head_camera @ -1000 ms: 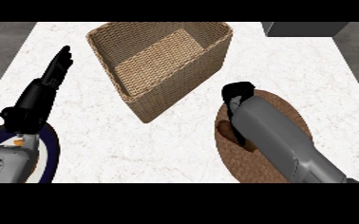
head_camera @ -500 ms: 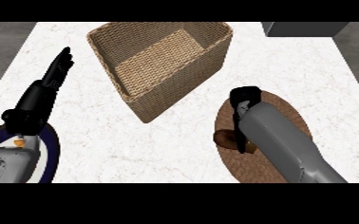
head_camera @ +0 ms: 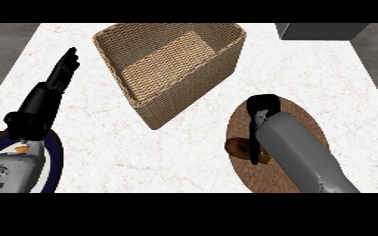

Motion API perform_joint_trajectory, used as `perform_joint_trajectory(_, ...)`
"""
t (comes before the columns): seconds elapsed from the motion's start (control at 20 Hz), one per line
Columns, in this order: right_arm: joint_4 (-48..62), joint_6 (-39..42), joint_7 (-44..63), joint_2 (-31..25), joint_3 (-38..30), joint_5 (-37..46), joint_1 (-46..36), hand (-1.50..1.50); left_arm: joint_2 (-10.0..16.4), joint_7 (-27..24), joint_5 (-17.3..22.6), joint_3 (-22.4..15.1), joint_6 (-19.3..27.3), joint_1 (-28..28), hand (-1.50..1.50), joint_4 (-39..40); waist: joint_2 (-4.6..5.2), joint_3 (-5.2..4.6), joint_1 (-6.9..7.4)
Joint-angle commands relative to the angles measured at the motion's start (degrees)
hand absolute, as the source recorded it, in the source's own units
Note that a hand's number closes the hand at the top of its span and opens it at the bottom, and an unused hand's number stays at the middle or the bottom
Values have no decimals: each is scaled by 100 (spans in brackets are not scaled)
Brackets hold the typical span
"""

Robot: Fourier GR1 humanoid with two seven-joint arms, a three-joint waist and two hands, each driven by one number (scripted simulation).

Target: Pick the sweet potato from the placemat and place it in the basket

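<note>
Fingers (head_camera: 255, 146) of right hand (head_camera: 263, 105) curl round one sweet potato (head_camera: 236, 147), left hand (head_camera: 44, 97) straight — one placemat (head_camera: 240, 172), one basket (head_camera: 188, 100).

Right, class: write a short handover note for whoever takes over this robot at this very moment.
Left hand: open, resting at the left edge, holding nothing.
Right hand: down over the placemat, beside the sweet potato; grip not visible.
Basket: upper middle, without the potato.
Done: reach. Left: confirm grasp, lift, place in basket.
</note>
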Motion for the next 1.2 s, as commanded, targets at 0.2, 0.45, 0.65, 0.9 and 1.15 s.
perform_joint_trajectory(0.2,620,-102,-239,161,-200,558,-88,150,-164,70,-255,118,-54,-189,0,63,61,20,19)
perform_joint_trajectory(0.45,95,-222,-666,-86,103,894,469,150,111,292,111,450,-528,-175,0,-95,44,20,-3)
perform_joint_trajectory(0.65,683,-624,-1388,-171,200,1287,122,150,-239,14,-161,257,-324,-90,0,71,60,22,41)
perform_joint_trajectory(0.9,-521,-1956,389,175,-587,1375,835,150,-86,-123,-131,464,-332,11,0,240,-23,21,-207)
perform_joint_trajectory(1.15,-1550,-3410,1639,459,-1217,1720,1449,150,-130,-138,-216,535,-126,293,0,185,-143,16,-512)
